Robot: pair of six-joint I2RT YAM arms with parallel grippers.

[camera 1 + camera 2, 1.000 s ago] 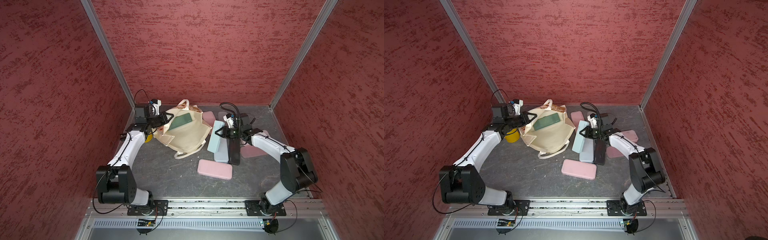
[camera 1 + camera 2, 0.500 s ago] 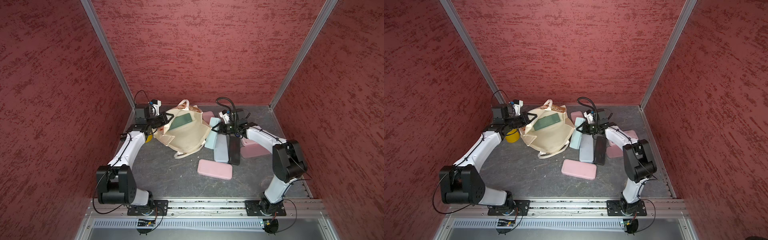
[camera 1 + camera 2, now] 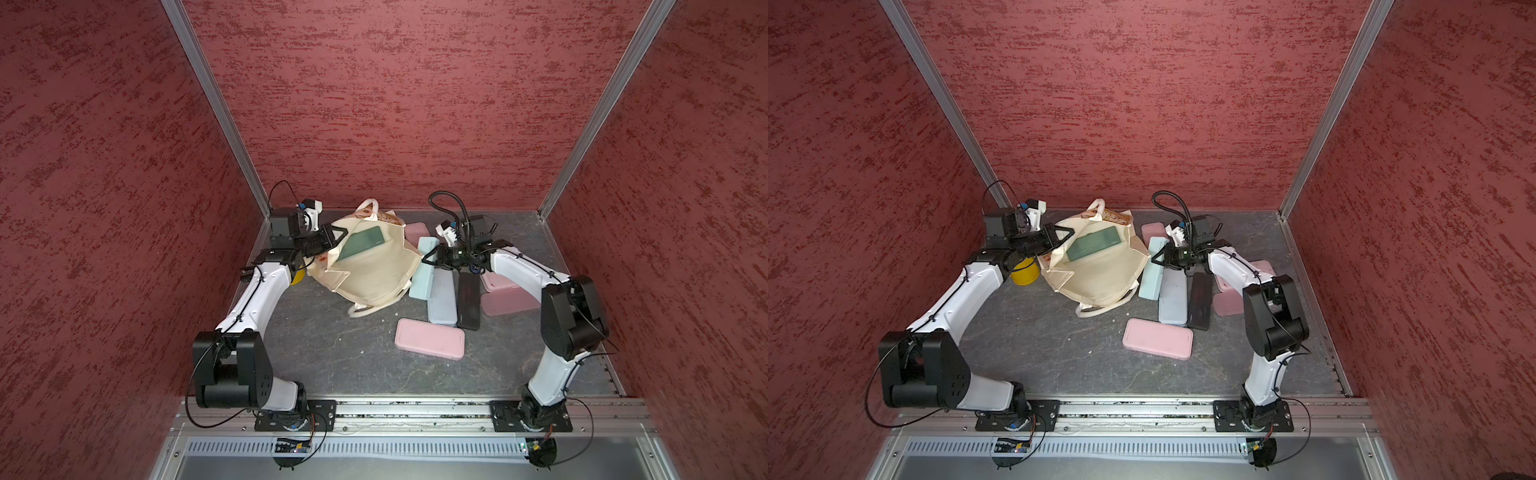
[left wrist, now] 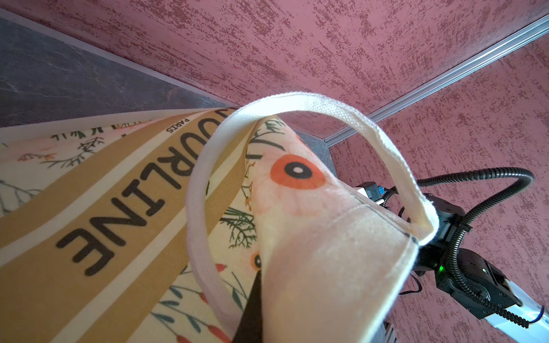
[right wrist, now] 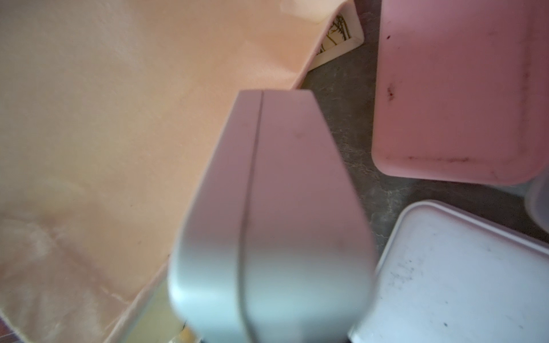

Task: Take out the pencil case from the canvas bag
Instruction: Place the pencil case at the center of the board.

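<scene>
Two pincers are gripping: left pincer (image 3: 337,237) is clamping the canvas bag (image 3: 374,276) rim, right pincer (image 3: 429,259) a pale-blue pencil case (image 3: 422,279).

- On the canvas bag (image 4: 326,267), in the left wrist view, big dark capitals run along a tan stripe (image 4: 35,276): "OURLINE" reads clearly.
- Ahead of the "O" stands part of a "J"; the white handle (image 4: 196,193) crosses it, and any letters before it are hidden.
- Beside the "U", on the narrow cream stripe (image 4: 142,154), small dark capitals read "PARIS".
- In both top views the bag lies at about 11 o'clock from the middle of the table (image 3: 332,353); no lettering can be read there.
</scene>
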